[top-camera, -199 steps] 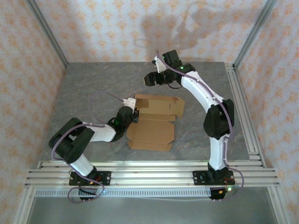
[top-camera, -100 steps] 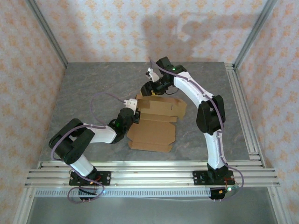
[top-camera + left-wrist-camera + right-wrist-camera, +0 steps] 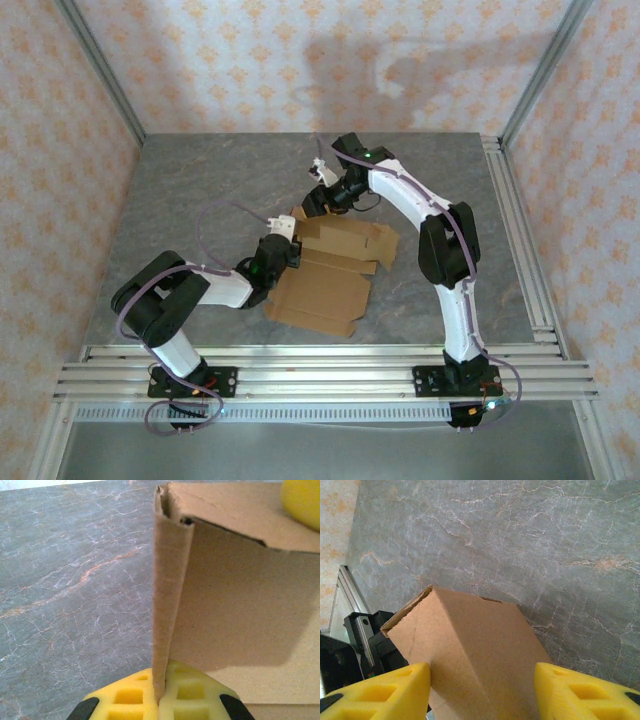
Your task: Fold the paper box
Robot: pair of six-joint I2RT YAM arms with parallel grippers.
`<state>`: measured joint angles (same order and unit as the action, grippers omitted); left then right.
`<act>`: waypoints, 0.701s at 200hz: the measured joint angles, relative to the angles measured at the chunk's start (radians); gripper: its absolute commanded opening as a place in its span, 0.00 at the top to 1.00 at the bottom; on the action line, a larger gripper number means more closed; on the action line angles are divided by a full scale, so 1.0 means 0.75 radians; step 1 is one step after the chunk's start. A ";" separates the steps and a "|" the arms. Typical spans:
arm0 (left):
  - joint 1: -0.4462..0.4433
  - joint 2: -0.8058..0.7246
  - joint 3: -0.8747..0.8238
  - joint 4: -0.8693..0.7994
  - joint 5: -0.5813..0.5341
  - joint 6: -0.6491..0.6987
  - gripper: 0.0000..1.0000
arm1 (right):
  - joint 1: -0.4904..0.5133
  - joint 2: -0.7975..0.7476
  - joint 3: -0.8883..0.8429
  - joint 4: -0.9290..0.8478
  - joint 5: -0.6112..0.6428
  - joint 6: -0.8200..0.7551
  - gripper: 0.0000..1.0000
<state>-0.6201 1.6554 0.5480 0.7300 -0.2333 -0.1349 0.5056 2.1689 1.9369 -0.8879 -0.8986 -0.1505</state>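
Observation:
The paper box (image 3: 325,285) is a brown cardboard sheet, partly folded, lying mid-table with its far left corner raised. My left gripper (image 3: 288,243) is at the box's left edge. In the left wrist view its yellow pads (image 3: 125,700) are shut on an upright cardboard wall (image 3: 170,590) of the paper box (image 3: 235,605). My right gripper (image 3: 318,198) hangs over the far left corner. In the right wrist view the right gripper (image 3: 482,680) is open astride the folded corner (image 3: 475,645); the left finger (image 3: 395,690) touches the cardboard.
The grey marble tabletop (image 3: 200,190) is bounded by aluminium rails at the near edge (image 3: 320,365) and the right side (image 3: 520,230), with wallpapered walls around. Part of the left arm (image 3: 350,645) shows dark behind the raised corner.
My right gripper has come down and left onto the box's far left corner, its fingers narrowing. The box has swung slightly, its near edge moving left. The left gripper has kept its hold.

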 measured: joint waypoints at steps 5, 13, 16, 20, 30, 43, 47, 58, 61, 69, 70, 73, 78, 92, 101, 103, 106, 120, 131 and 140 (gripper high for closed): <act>-0.001 0.002 0.000 0.001 -0.003 -0.004 0.98 | 0.000 -0.001 -0.005 0.007 -0.001 -0.002 0.45; -0.001 0.004 0.000 0.002 -0.005 -0.010 0.97 | 0.000 -0.001 -0.012 0.017 -0.001 -0.006 0.45; -0.001 0.004 0.000 0.002 -0.006 -0.014 0.97 | 0.000 -0.001 -0.015 0.019 -0.001 -0.007 0.45; -0.001 0.004 0.000 0.003 -0.007 -0.019 0.96 | 0.000 -0.001 -0.019 0.023 -0.001 -0.008 0.45; -0.003 0.005 0.000 0.002 -0.010 -0.030 0.95 | 0.000 -0.001 -0.028 0.034 -0.001 -0.011 0.45; -0.003 0.005 0.000 0.002 -0.013 -0.037 0.93 | 0.001 -0.006 -0.039 0.045 0.000 -0.011 0.46; -0.003 0.005 0.000 0.002 -0.014 -0.040 0.93 | 0.001 -0.009 -0.043 0.050 -0.001 -0.011 0.46; -0.003 0.005 0.000 0.002 -0.014 -0.046 0.92 | 0.002 -0.016 -0.051 0.058 0.001 -0.011 0.46; -0.003 0.005 0.000 0.003 -0.014 -0.050 0.92 | 0.003 -0.017 -0.053 0.060 0.001 -0.011 0.46; -0.003 0.005 -0.001 0.002 -0.014 -0.055 0.91 | 0.004 -0.021 -0.056 0.065 0.002 -0.011 0.46; -0.003 0.005 -0.001 0.002 -0.014 -0.055 0.91 | 0.005 -0.021 -0.057 0.066 0.002 -0.011 0.46; -0.003 0.005 -0.001 0.002 -0.014 -0.058 0.91 | 0.005 -0.022 -0.059 0.068 0.002 -0.011 0.46; -0.003 0.005 -0.001 0.002 -0.014 -0.061 0.90 | 0.006 -0.024 -0.061 0.069 0.004 -0.011 0.46; -0.003 0.005 -0.001 0.002 -0.015 -0.067 0.82 | 0.006 -0.031 -0.065 0.075 0.006 -0.011 0.46; -0.003 0.005 -0.001 0.000 -0.020 -0.072 0.79 | 0.006 -0.034 -0.067 0.075 0.007 -0.011 0.46; -0.003 0.005 -0.001 -0.001 -0.020 -0.068 0.78 | 0.006 -0.035 -0.067 0.075 0.007 -0.011 0.46; -0.003 0.005 -0.002 -0.001 -0.021 -0.074 0.77 | 0.006 -0.036 -0.067 0.075 0.010 -0.011 0.46; -0.003 0.005 -0.002 -0.003 -0.027 -0.079 0.73 | 0.008 -0.037 -0.067 0.075 0.012 -0.011 0.46; -0.003 0.004 -0.002 -0.006 -0.030 -0.078 0.69 | 0.009 -0.037 -0.067 0.074 0.015 -0.015 0.47; -0.003 0.004 -0.003 -0.007 -0.031 -0.084 0.66 | 0.010 -0.037 -0.067 0.074 0.016 -0.016 0.47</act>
<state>-0.6220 1.6585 0.5461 0.7246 -0.2562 -0.1982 0.5129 2.1410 1.8866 -0.8326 -0.8864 -0.1623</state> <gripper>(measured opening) 0.308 0.535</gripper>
